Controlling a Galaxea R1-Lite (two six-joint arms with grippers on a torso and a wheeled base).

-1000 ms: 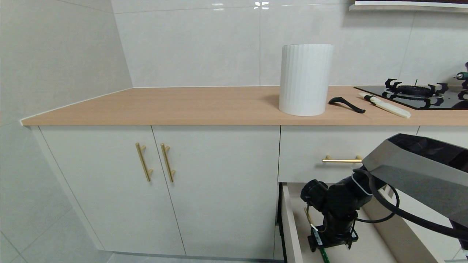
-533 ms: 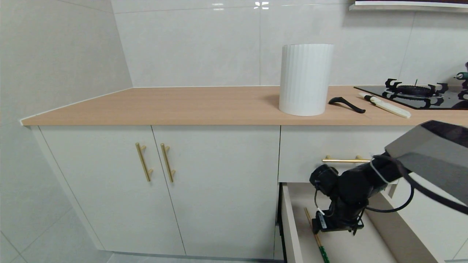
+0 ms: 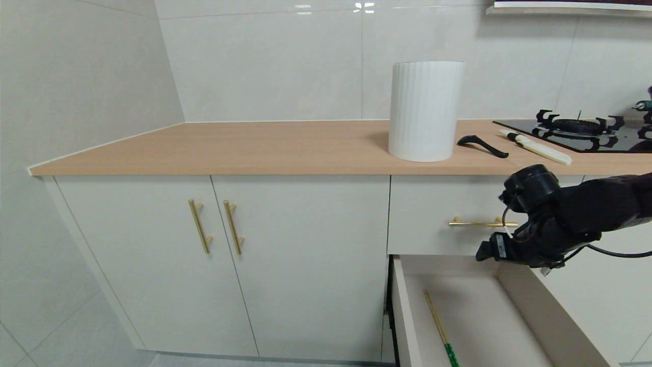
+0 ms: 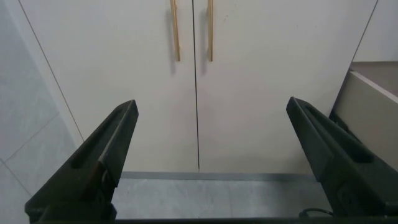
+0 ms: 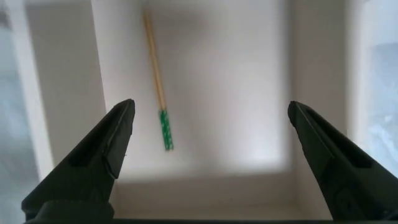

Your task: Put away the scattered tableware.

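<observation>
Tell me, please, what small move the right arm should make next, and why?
Probably raise the right gripper toward the black utensil on the counter. The gripper is open and empty above the open drawer, where the chopsticks already lie, while the utensil and the white knife are not yet put away.

Right arm (image 3: 586,214): matte black shell, rounded segments. Black cylindrical module (image 3: 530,182) with a ringed cap on the wrist. Thin black cable (image 3: 619,253) comes off the forearm, and a pale wire (image 3: 505,224) loops beside the wrist. Small white label (image 3: 501,251) on the right gripper (image 3: 484,253) body. Left gripper (image 4: 211,106) fingers (image 4: 106,162): dark grey flat-faced wedges with bevelled edges, tapering to blunt tips. The right gripper's fingers (image 5: 102,158) have the same profile and the same dark finish.
</observation>
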